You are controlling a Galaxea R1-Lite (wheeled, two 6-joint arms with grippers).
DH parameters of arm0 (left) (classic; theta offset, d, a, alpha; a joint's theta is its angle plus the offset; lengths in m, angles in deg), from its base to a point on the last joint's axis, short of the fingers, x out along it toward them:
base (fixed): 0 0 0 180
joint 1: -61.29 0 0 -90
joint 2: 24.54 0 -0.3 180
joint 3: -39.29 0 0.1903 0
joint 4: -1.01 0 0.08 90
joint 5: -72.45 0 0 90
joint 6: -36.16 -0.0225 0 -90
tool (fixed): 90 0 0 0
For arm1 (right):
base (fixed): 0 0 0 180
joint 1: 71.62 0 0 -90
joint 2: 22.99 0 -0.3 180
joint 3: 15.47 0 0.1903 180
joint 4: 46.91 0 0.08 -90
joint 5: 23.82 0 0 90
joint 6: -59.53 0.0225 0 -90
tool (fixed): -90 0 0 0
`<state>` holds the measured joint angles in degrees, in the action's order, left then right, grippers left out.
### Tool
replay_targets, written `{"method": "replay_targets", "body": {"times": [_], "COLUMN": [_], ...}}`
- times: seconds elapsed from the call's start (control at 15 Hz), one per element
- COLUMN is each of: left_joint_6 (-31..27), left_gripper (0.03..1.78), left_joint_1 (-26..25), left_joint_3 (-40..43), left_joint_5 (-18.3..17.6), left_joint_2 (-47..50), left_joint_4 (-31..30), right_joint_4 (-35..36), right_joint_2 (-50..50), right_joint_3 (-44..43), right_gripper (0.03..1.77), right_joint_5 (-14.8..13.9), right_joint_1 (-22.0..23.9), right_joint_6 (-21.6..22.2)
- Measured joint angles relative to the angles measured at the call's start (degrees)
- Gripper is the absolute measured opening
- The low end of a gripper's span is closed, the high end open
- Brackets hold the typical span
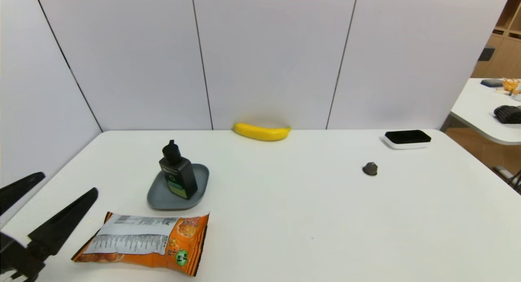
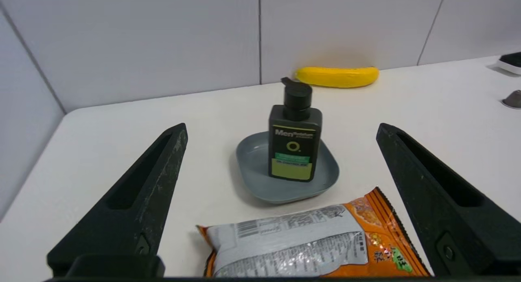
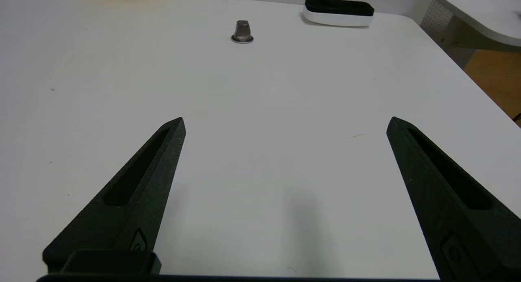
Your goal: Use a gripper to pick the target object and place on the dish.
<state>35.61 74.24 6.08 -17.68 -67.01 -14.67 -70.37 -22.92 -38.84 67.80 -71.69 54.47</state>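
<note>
The bottle point(image 2: 294, 145) label reads "Men" above an "O".

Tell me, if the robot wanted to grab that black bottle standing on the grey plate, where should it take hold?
Probably the flat-sided body of the black bottle, above the grey plate's rim and below the narrow cap. It stands upright, so a level approach from the snack bag side suits the open left end effector, its fingers closing across the bottle's width.

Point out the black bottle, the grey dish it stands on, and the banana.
black bottle point(image 2: 294, 151): left wrist view, on its front label.
grey dish point(image 2: 251, 164): left wrist view, on the bare inner floor beside the bottle.
banana point(image 1: 261, 132): head view, on the middle of its peel.
</note>
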Motion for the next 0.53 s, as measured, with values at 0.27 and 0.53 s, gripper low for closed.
{"method": "replay_targets", "body": {"times": [0.27, 0.53], "left_joint_6": [-0.7, -0.8], "left_gripper": [1.67, 1.69], "left_joint_1": [-9.2, -11.5], "left_joint_3": [-1.0, 0.1], "left_joint_5": [-3.4, -4.2], "left_joint_2": [15.1, 25.7], "left_joint_4": [16.5, 26.1], "right_joint_4": [0.0, 0.0], "right_joint_2": [0.0, 0.0], "right_joint_3": [0.0, 0.0], "right_gripper": [1.71, 1.71], "right_joint_5": [0.0, 0.0], "right_joint_1": [0.0, 0.0], "right_joint_6": [0.0, 0.0]}}
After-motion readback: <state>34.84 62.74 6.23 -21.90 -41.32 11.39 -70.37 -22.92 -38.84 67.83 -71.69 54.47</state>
